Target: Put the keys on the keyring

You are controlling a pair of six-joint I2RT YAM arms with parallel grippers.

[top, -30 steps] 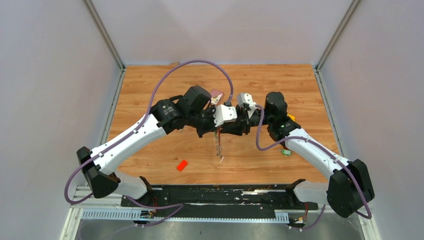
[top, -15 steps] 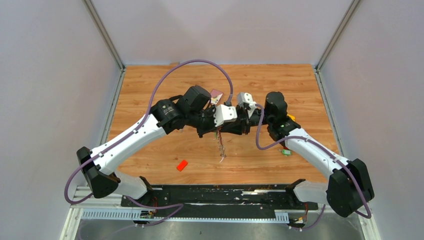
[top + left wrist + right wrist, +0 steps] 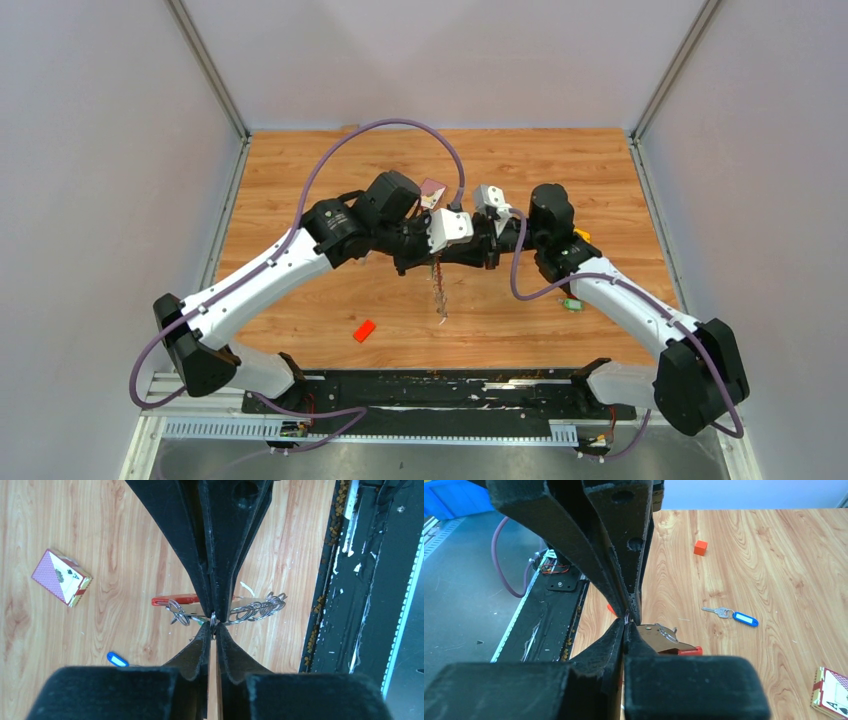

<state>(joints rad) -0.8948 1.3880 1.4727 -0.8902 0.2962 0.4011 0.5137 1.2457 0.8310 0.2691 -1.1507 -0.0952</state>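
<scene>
Left wrist view: left jaws and right jaws, tip to tip, pinch shut on the keyring; blue-tagged key lies loose on bench, threading apparently undone.

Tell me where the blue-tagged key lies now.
In the right wrist view the blue-tagged key lies on the wooden table, right of the fingers, between the orange cube and the card box.
</scene>
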